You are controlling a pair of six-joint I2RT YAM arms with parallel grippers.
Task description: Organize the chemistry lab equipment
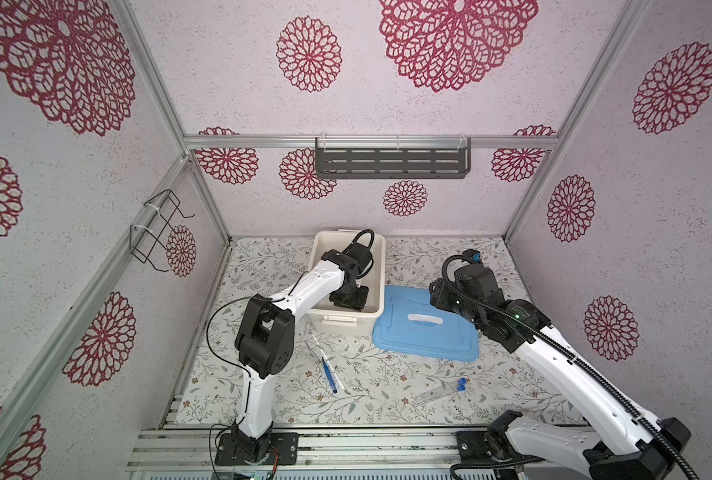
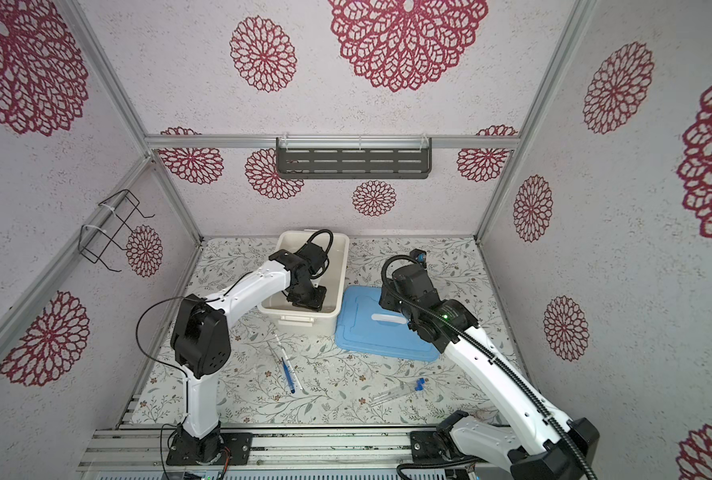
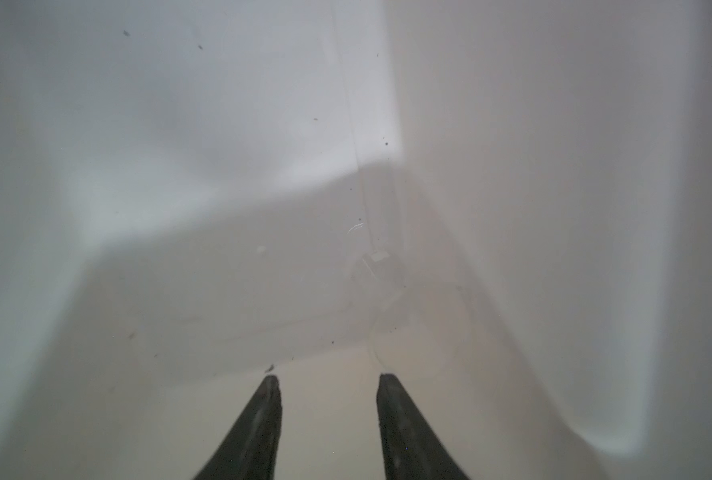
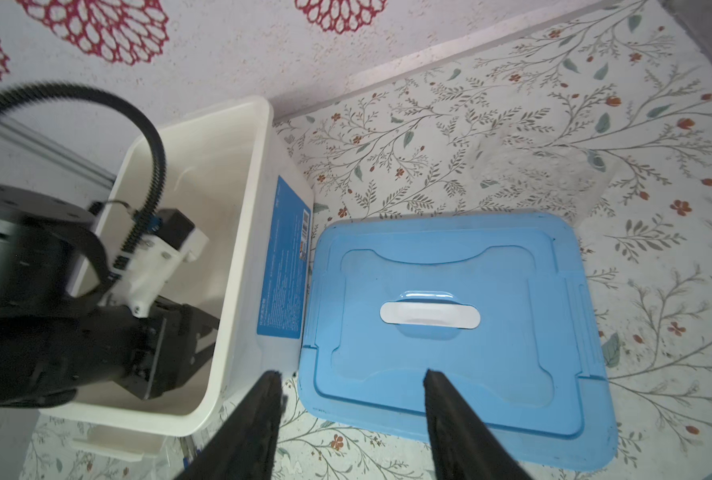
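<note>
My left gripper [image 3: 329, 376] is down inside the white bin [image 1: 381, 266], open, with nothing between its fingers. A faint transparent vessel [image 3: 381, 270] lies in the bin's corner just beyond it. My right gripper [image 4: 352, 372] hangs open over the blue lid [image 4: 449, 257]. On the mat in front of the bin lie a slim dark-blue tool [image 1: 329, 374] and a thin white stick [image 1: 325, 353], side by side. Two clear blue-capped tubes [image 1: 441, 390] lie at the front right. A clear rack [image 4: 545, 174] stands beyond the lid.
The blue lid [image 1: 425, 328] lies flat to the right of the bin, its white handle [image 4: 429, 313] facing up. A dark shelf [image 1: 391, 160] hangs on the back wall and a wire holder [image 1: 156, 232] on the left wall.
</note>
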